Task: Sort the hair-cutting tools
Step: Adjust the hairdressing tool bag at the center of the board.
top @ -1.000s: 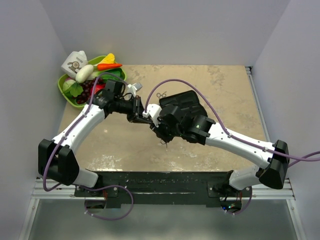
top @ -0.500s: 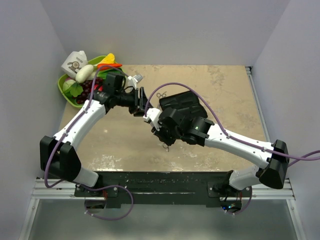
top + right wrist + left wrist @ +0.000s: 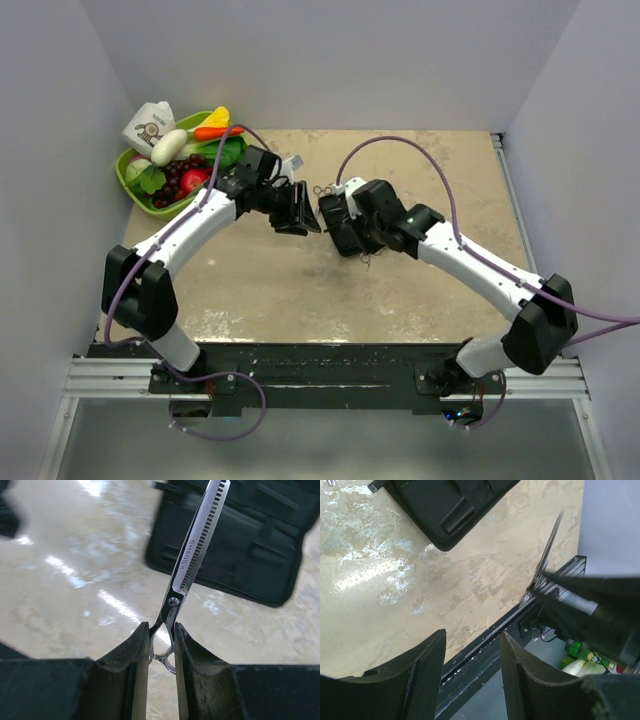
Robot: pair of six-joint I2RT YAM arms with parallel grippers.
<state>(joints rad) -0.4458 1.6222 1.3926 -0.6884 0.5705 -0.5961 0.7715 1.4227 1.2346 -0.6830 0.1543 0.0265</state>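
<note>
One word can be read: "SHANG", stamped up the blade of the scissors (image 3: 192, 555), with whatever follows too small to make out. They are slim silver thinning shears, one blade cut into a row of fine teeth, with a round pivot screw and ring handles.

The right gripper (image 3: 161, 628) is clamped on them just below the pivot, the rings sitting between its fingers and the blades pointing away over the black case (image 3: 240, 545). They are held in the air above the beige marbled table (image 3: 450, 170). In the left wrist view the blade shows as a thin dark sliver (image 3: 547, 550) off to the right.

A second ago the left gripper (image 3: 298, 213) was closed and met the right one nearer the front of the table. Now its fingers stand apart with nothing between them. Both grippers sit farther back, and the right arm covers most of the case.

A second small silver pair (image 3: 319, 190) lies on the table just behind the two grippers.
</note>
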